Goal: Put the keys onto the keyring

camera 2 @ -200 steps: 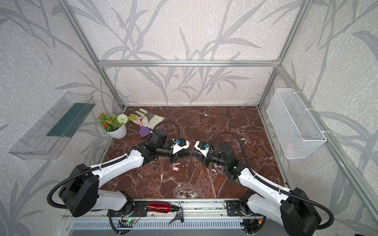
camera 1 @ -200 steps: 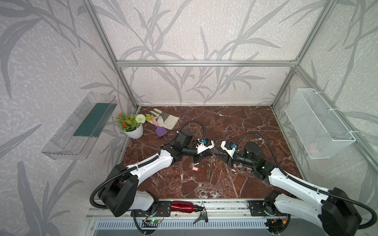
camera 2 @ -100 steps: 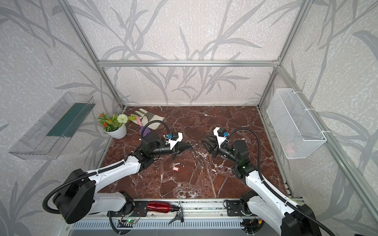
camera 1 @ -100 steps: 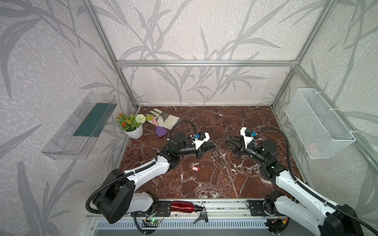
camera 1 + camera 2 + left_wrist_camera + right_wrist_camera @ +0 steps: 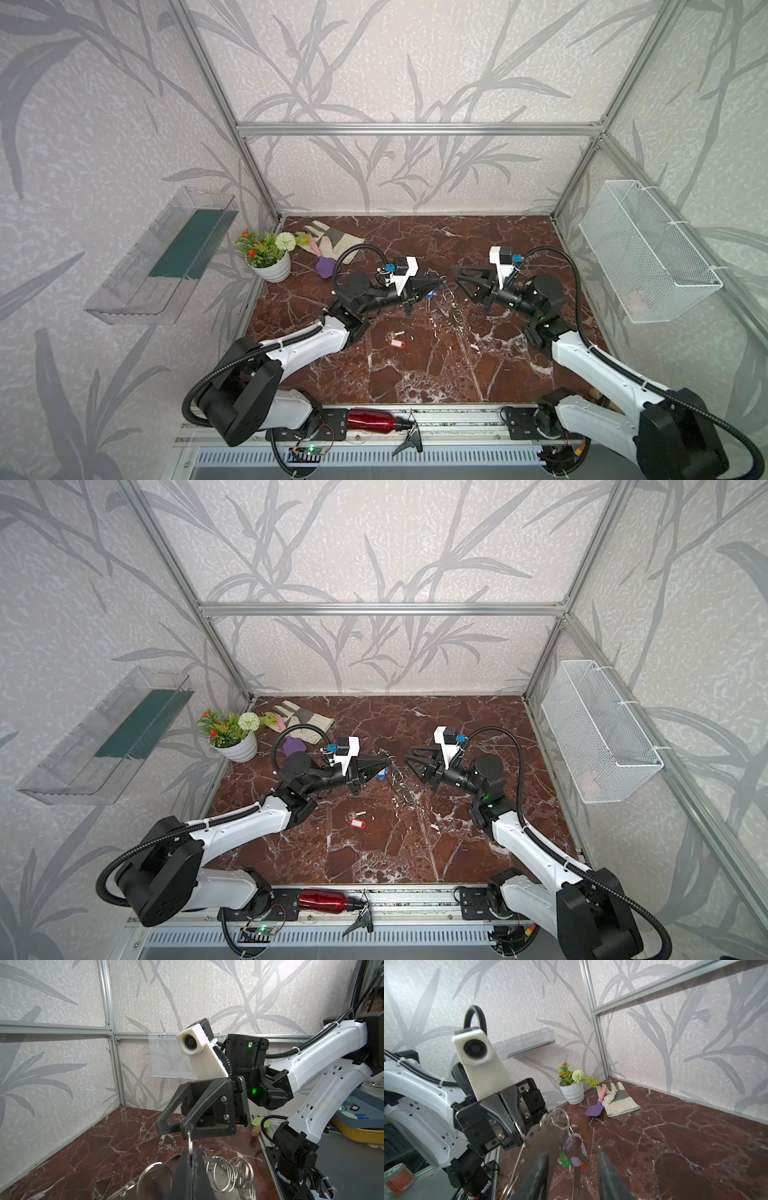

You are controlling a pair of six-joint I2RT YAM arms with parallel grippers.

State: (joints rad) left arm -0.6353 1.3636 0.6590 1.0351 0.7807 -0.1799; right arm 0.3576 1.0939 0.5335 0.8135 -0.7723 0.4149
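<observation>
Backed away, right fingers (image 5: 608,1176) stand apart, empty; left fingers (image 5: 426,286) clamp one edge of the keyring (image 5: 546,1138)

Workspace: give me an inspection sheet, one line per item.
Surface: red-brown marble tabletop, white veins.
Job's things: keyring with tagged keys hanging from it; one red-tagged key loose on the tabletop.
Clutter: potted plant, glove and purple spatula in the far left corner.
Grippers: left gripper shut on the keyring; right gripper faces it, jaws open, empty.
Cables: left cable and right cable arch free above the wrists.
Surroundings: clear shelf on left wall, wire basket on right wall, red bottle on front rail.
</observation>
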